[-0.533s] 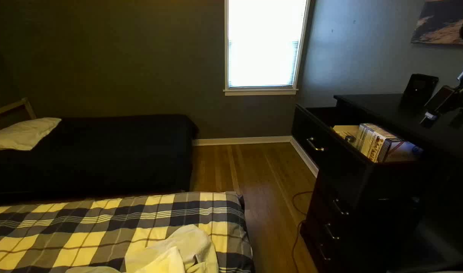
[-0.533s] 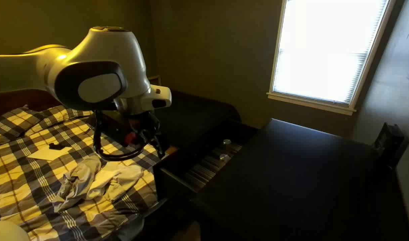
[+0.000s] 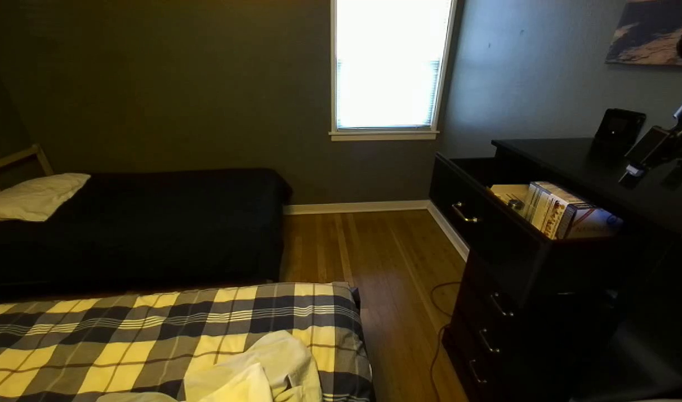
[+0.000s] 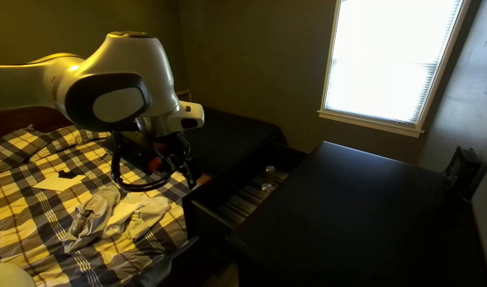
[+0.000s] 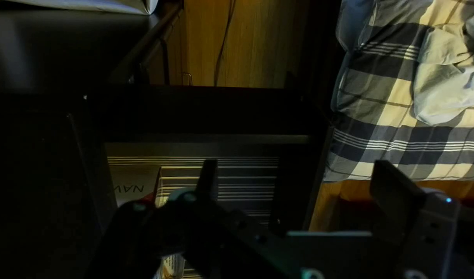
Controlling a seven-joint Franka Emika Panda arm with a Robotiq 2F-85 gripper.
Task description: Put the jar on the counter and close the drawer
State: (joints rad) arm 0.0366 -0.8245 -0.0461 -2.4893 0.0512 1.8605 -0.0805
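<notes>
The drawer (image 3: 486,223) of the black dresser is pulled open; it also shows in an exterior view (image 4: 209,211) and the wrist view (image 5: 208,138). Two small jars with pale, shiny lids, a farther jar (image 4: 270,169) and a nearer jar (image 4: 267,187), stand inside it; I cannot tell which is the task's jar. The black counter (image 4: 347,199) is beside the drawer, also in an exterior view (image 3: 553,148). My gripper (image 5: 297,166) is open and empty, above the drawer's front panel, one finger over the inside, one outside. It also shows in an exterior view (image 4: 183,173).
A boxed set of books (image 3: 564,209) fills part of the drawer, also in the wrist view (image 5: 132,186). A black upright object (image 4: 464,171) stands at the counter's back edge. A plaid bed (image 4: 32,215) with crumpled clothes (image 4: 120,217) is beside the dresser.
</notes>
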